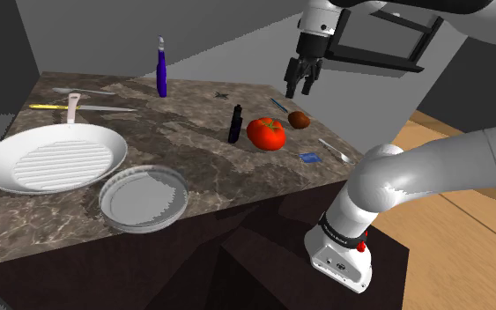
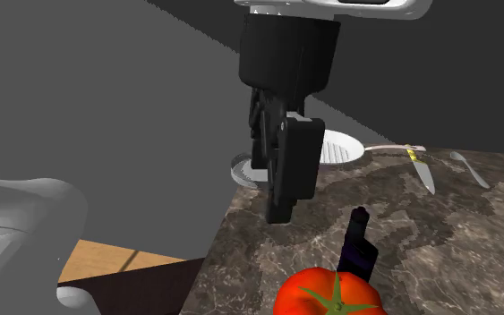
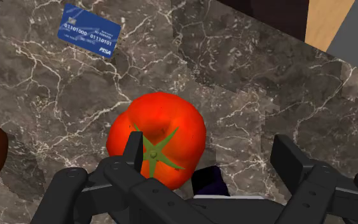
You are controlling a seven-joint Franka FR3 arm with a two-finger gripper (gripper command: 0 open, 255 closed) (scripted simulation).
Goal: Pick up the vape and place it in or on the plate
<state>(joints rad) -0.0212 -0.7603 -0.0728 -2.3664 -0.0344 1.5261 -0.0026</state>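
The vape (image 1: 235, 123) is a dark purple-black stick that stands upright on the marble table, just beside a red tomato (image 1: 266, 133). My gripper (image 1: 299, 90) hangs open well above the table, over the tomato and a brown round thing (image 1: 299, 120). In the wrist view the tomato (image 3: 158, 146) lies under my open gripper (image 3: 212, 156), and the vape's top (image 3: 208, 181) peeks out between the fingers. The second exterior view has the gripper (image 2: 281, 210) above the vape (image 2: 359, 243). A clear round plate (image 1: 144, 197) rests near the table's front edge, far from the gripper.
A white ridged pan (image 1: 52, 157) lies beside the plate. A blue bottle (image 1: 161, 70), a yellow-handled knife (image 1: 70, 107), a fork (image 1: 334, 150) and a blue card (image 1: 308, 158) are spread over the table. The table's edge drops off beyond the card.
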